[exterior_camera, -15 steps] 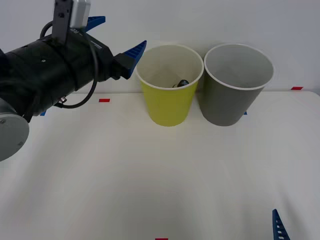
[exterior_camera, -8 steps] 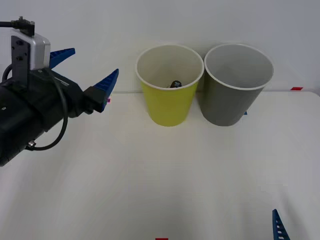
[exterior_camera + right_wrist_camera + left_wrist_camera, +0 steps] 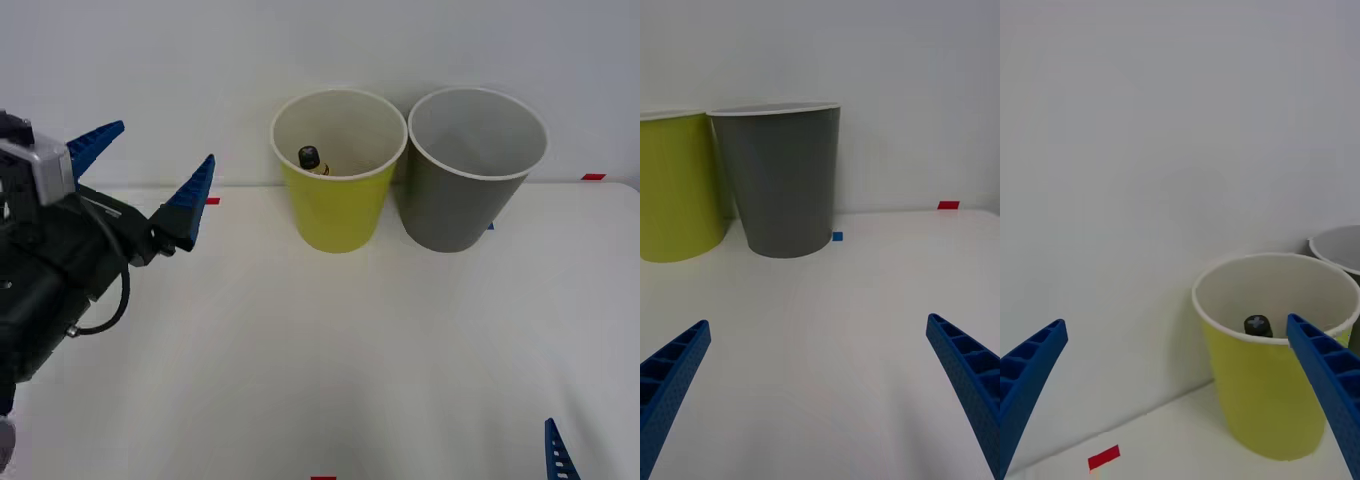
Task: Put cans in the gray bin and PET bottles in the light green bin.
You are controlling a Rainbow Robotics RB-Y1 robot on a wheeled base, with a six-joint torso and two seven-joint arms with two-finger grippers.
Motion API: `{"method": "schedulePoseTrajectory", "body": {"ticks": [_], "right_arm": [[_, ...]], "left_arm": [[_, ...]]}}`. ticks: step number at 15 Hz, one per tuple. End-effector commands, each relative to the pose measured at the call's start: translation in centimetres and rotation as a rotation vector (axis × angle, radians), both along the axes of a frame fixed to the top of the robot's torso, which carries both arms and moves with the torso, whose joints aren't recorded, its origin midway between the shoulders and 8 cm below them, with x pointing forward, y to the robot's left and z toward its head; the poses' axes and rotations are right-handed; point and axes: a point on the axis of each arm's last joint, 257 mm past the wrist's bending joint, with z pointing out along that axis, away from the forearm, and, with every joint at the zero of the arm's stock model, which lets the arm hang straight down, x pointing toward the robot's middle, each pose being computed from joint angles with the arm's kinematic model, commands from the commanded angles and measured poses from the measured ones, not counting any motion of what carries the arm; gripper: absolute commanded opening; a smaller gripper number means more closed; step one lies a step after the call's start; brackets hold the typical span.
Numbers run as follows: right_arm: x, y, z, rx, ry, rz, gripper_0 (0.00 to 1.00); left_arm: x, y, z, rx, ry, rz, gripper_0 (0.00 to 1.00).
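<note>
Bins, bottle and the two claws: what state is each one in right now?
light green bin: upright, holds the bottle.
PET bottle: inside the light green bin, black cap on, cap end up.
gray bin: upright beside the green one; what shows of its inside is bare.
left claw: open, empty, left of the bins.
right claw: open, empty, low over the table.

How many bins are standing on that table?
2: the light green bin on the left with a PET bottle inside, and the gray bin right beside it.
</note>
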Motion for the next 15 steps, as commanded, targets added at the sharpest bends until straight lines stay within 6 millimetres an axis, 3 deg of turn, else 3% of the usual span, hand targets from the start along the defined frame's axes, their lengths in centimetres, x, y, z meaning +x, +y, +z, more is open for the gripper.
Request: {"method": "schedulePoseTrajectory", "body": {"ticks": [1,7,10,15], "right_arm": [[0.0,0.0,0.0,0.000,0.000,0.000,1.00],[0.0,0.0,0.0,0.000,0.000,0.000,1.00],[0.0,0.0,0.0,0.000,0.000,0.000,1.00],[0.0,0.0,0.0,0.000,0.000,0.000,1.00]], "left_arm": [[-1.6,2.0,-4.1,0.041,0.007,0.074,1.00],[-2.3,3.8,-9.8,0.054,-0.023,0.117,1.00],[-3.8,4.4,-11.3,0.050,-0.048,0.130,1.00],[-6.0,6.3,-15.8,0.093,-0.033,0.205,1.00]]}}
